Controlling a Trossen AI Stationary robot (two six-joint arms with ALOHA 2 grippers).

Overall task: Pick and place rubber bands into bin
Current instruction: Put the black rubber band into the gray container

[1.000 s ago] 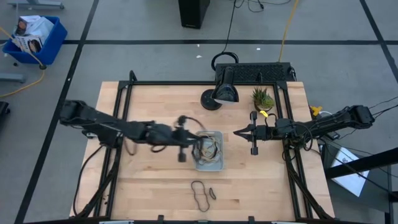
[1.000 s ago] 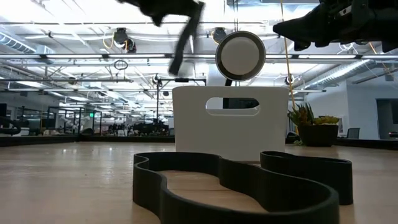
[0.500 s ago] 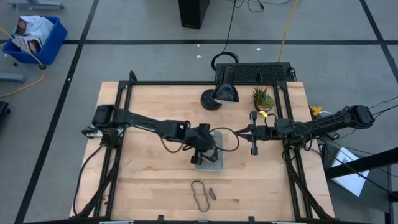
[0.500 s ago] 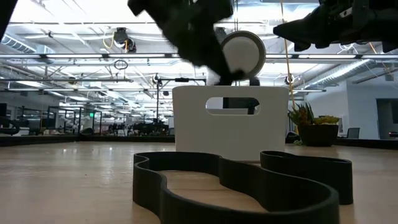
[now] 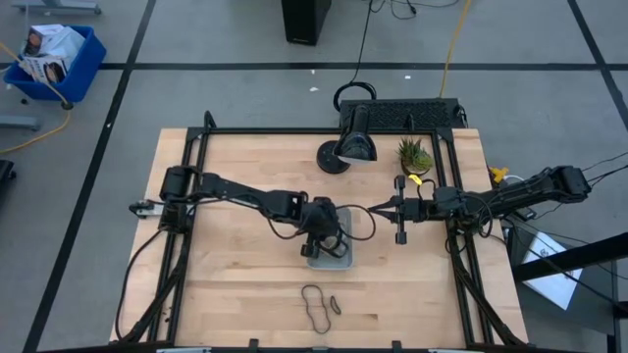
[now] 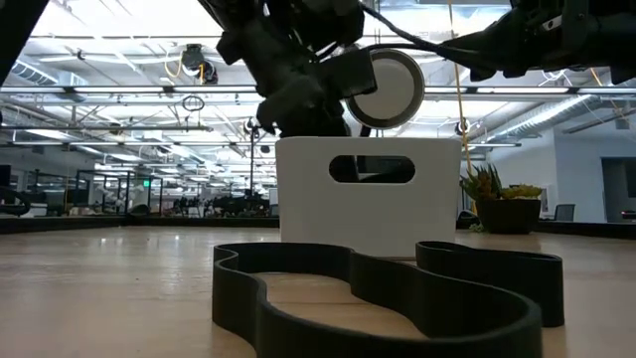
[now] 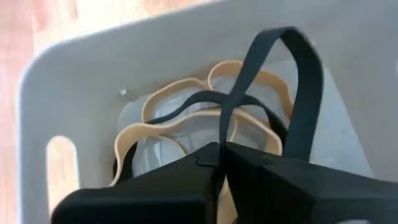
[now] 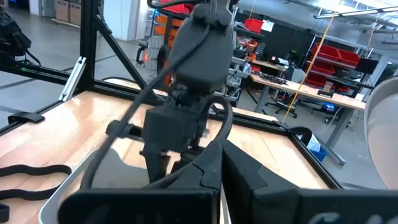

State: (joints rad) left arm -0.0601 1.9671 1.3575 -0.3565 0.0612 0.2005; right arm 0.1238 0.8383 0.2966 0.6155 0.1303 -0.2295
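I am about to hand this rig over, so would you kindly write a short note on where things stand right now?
Left gripper: down inside the bin, shut on a dark rubber band.
Right gripper: waiting above the table to the bin's right, shut, holding nothing.
Done: tan rubber bands already lie in the bin.
Left: release the held band, then pick up the dark loop and the small piece beside it on the table's near edge.

Bin (image 7: 186, 56) pale matt plastic; rubber bands (image 7: 186, 118) smooth; table (image 5: 245, 167) light wood.
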